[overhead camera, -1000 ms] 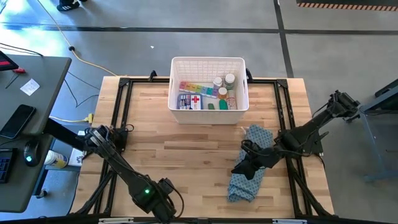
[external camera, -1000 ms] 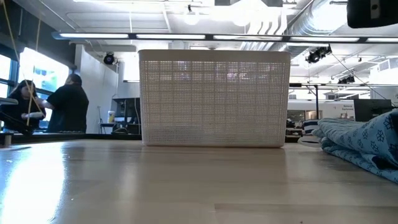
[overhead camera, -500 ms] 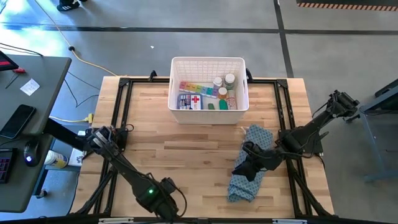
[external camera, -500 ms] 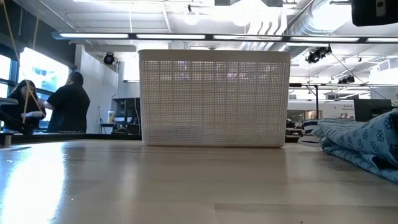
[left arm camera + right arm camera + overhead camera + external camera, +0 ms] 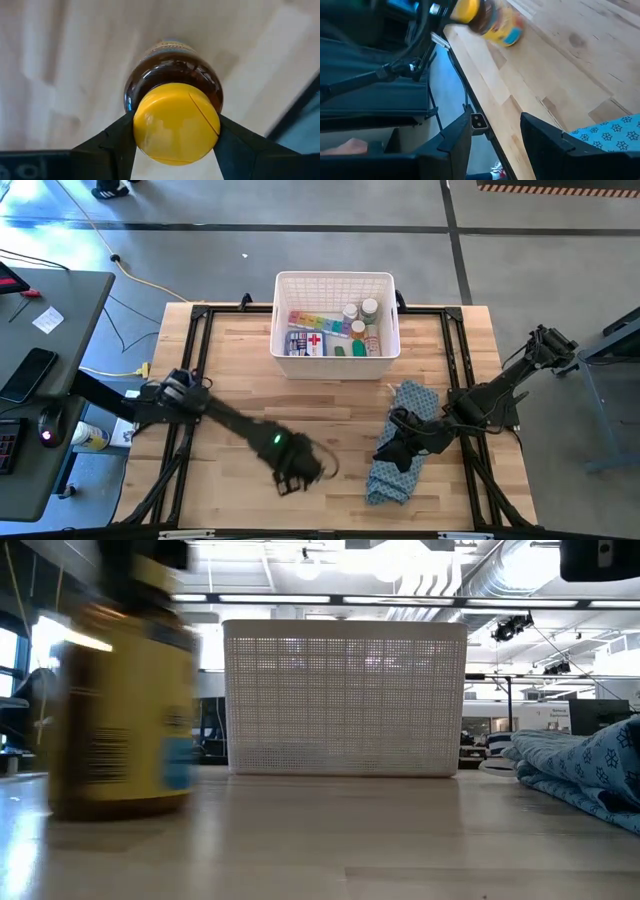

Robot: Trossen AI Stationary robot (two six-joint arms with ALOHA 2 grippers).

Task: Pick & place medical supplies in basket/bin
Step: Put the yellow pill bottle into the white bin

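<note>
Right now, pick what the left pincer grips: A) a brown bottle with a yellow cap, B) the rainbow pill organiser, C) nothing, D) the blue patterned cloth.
A: in the left wrist view the left pincer is clamped on the yellow cap of the brown bottle, above the wooden table.

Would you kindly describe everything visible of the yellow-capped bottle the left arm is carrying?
The bottle is dark amber with a smooth round yellow cap and a yellow label bearing a blue patch and a barcode. It looks like glossy plastic, capped shut. The left pincer grips it at the cap, one finger on each side. In the low view it stands upright at tabletop level over the wooden table, left of the white basket; whether it touches the table is unclear.
</note>
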